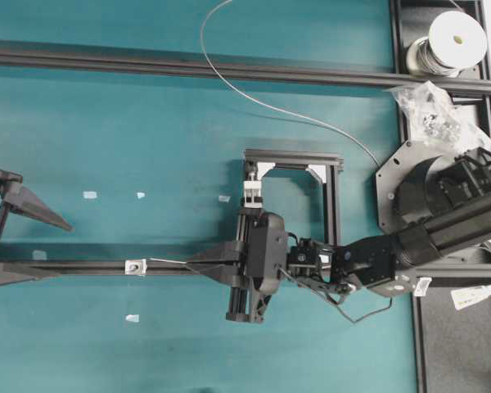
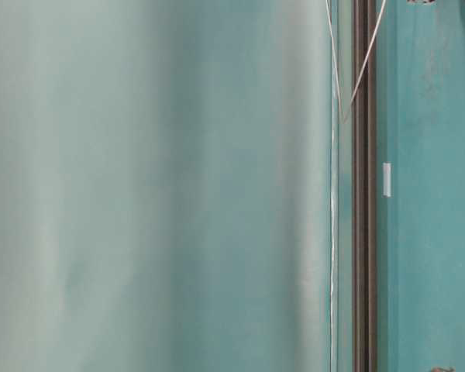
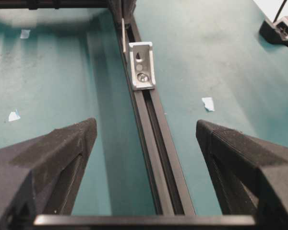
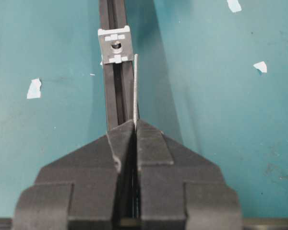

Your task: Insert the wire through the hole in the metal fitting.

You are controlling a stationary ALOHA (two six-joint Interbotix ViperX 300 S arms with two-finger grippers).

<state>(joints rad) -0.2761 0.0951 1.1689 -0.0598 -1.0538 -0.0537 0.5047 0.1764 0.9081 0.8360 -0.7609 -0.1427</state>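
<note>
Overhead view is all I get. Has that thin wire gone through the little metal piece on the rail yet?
Observer: No. In the right wrist view the tip of the wire sits just right of the metal fitting, outside the hole.
Operator: Is the gripper really pinching it?
Observer: Yes. The right gripper is shut on the wire, which sticks straight out from between its fingertips.
Operator: What keeps the fitting in place?
Observer: I can't say for sure, but the left wrist view shows a screw head in its base, which lies on the rail.
</note>
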